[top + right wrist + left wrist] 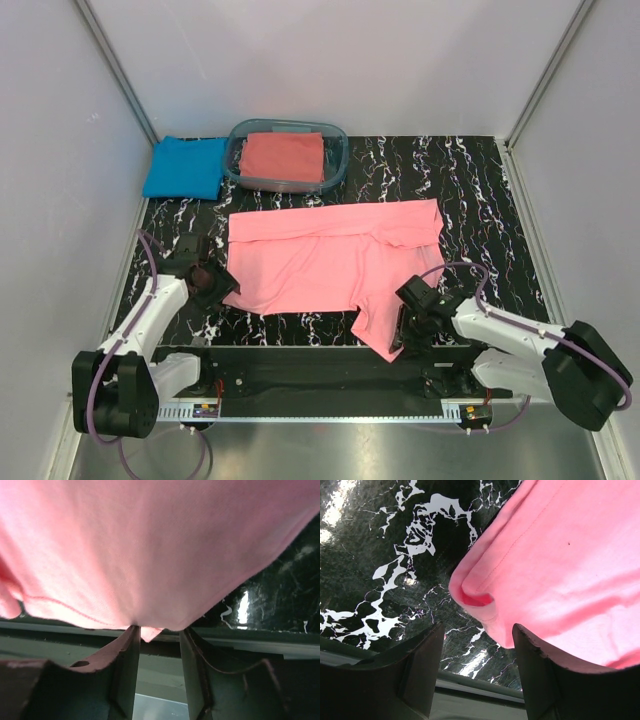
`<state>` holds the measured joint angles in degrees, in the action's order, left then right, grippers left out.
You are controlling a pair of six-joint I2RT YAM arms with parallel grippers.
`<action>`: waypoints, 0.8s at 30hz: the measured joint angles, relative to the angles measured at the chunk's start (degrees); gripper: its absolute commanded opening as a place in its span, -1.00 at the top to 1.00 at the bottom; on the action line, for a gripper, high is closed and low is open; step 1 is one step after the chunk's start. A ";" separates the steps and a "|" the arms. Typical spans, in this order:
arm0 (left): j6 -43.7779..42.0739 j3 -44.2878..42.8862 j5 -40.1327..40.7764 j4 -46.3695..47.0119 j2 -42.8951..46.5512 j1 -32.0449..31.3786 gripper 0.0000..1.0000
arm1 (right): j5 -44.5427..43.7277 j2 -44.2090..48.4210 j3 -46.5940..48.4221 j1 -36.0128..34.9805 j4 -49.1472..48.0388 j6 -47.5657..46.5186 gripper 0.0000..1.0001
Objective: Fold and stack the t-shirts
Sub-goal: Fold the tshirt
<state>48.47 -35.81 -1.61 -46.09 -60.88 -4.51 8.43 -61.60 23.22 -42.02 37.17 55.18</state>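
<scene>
Spread across the middle of the black white-veined desk (480, 200): a light pink soft cloth t-shirt (330, 265), far edge already turned over on itself, one near flap trailing off toward the desk's front edge on the right. Not yet a tidy packet.

At its near-left corner, the left tool (477, 626): jaws wide apart, rolled hem corner just ahead of the gap, nothing clamped. At the trailing flap, the right tool (159, 631): jaws narrow but with a gap showing, a tip of hem sitting at the mouth, seemingly not pinched yet.

Further out, at the far left corner, a folded bright blue t-shirt (185, 167); just beside it, a folded coral-red t-shirt (283, 157) lying inside a clear bluish plastic tub (338, 150).

Step in hand, by the look of it: taking hold of the two near corners for the next fold. Next move calls for both tools pinched firmly on cloth, then lifting together and carrying the near edge over toward the far edge, evenly, without dragging the whole shirt.
</scene>
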 measured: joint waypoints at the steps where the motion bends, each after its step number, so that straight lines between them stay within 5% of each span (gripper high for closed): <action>1: 0.00 0.00 -0.07 0.09 -0.15 0.00 -0.23 | 0.02 -1.01 0.00 -0.28 -0.46 0.17 0.10; 7: -0.11 -0.26 -0.20 0.46 -1.05 0.00 -0.23 | 1.33 -6.60 1.53 -2.99 -3.06 2.08 0.17; 10: -0.42 -0.70 -0.17 0.48 -1.22 0.00 -0.23 | 1.62 -7.28 1.55 -4.13 -5.09 3.17 0.65; 15: -0.68 -1.33 -0.17 0.50 -1.25 0.00 -0.23 | 0.81 -6.45 1.73 -4.50 -4.33 4.66 1.00; 24: -0.74 -1.44 0.63 -0.87 -1.22 0.00 -0.32 | -3.89 0.96 9.92 -4.50 7.61 4.83 1.00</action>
<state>47.72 -37.26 -0.97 -46.96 -62.11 -4.51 4.54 -60.64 33.15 -46.52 44.77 60.01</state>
